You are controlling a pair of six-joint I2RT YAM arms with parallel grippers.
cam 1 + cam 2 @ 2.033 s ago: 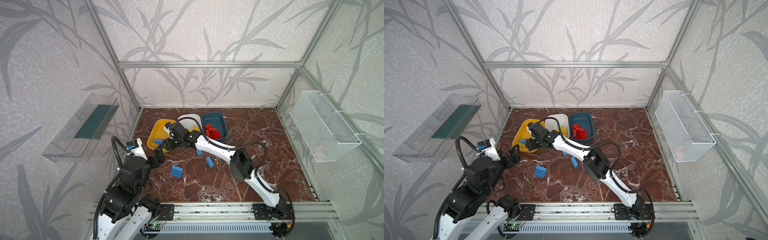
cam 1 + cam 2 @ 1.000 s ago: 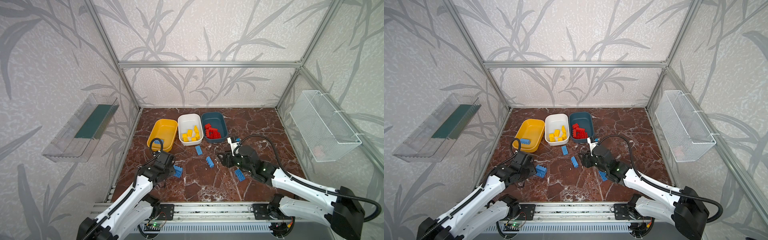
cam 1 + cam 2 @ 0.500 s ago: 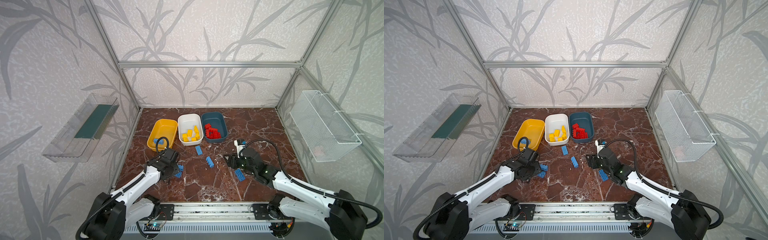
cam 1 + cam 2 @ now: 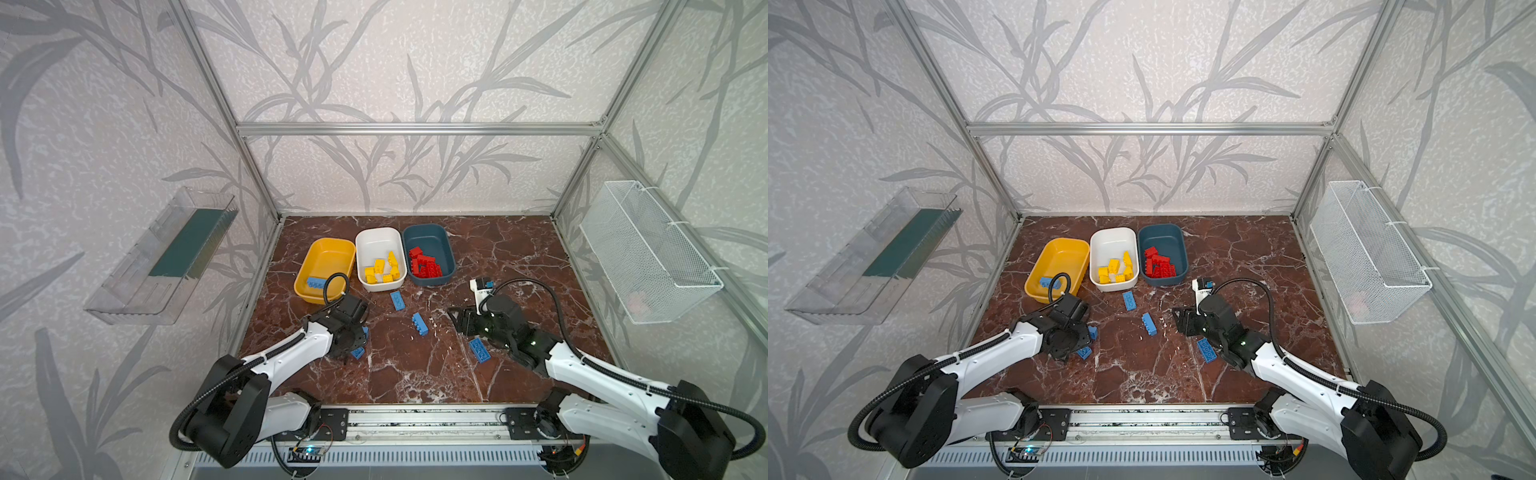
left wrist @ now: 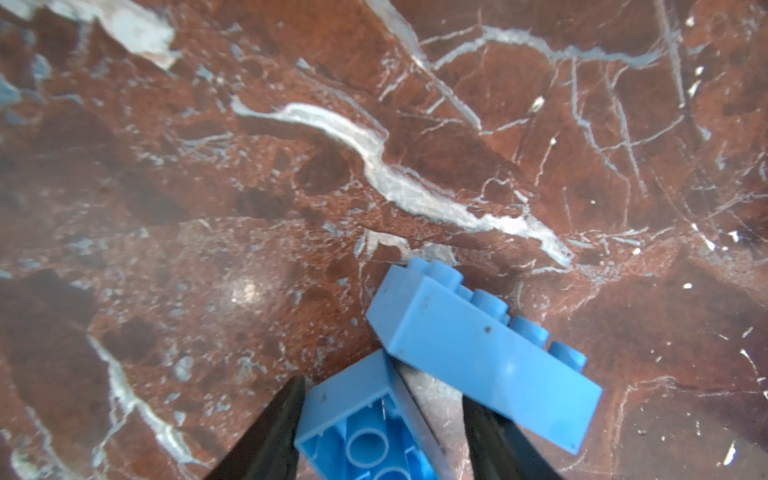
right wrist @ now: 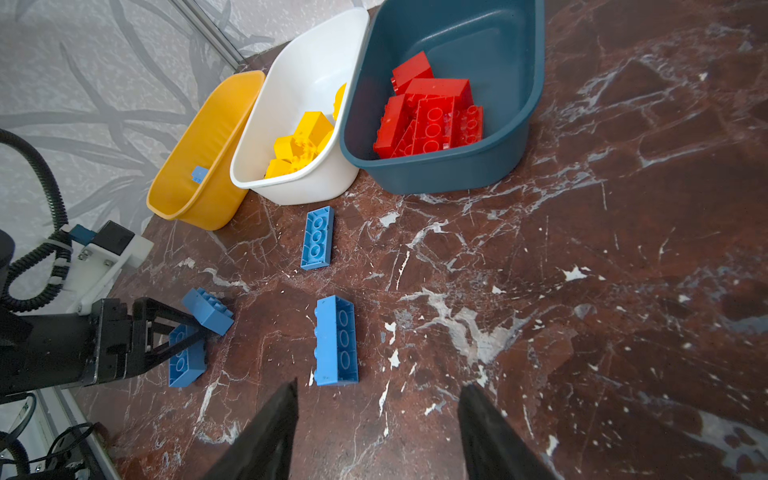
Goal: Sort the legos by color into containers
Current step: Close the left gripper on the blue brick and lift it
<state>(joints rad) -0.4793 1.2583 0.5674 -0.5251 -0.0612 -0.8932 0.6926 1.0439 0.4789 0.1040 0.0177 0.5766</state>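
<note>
While the left gripper [image 5: 381, 390] sits low over the marble tabletop [image 5: 208, 166], its two black jaws stand part-spread either side of a blue brick [image 5: 357, 436] that lies studs-down, hollow underside up. One jaw touches the brick's edge. On the other side a pale strip shows btwn brick and jaw, so whether it is truly pinched cannot be told. A second blue brick [image 5: 478, 353] leans over that far jaw's tip and touches the straddled brick's corner (a lift would likely tip it off). In the left wrist view the straddled brick's long axis seems to run back btwn the jaws, not across them, so they would close on its narrow width. This arm is also nearer the yellow tub [image 4: 328, 255], which holds one blue brick [image 4: 316, 282].

The right gripper [image 6: 379, 384] hovers w/ jaws spread wide and empty. A third blue brick [image 6: 336, 338] lies on its side just ahead of them, long axis approx. along the reach.
</note>
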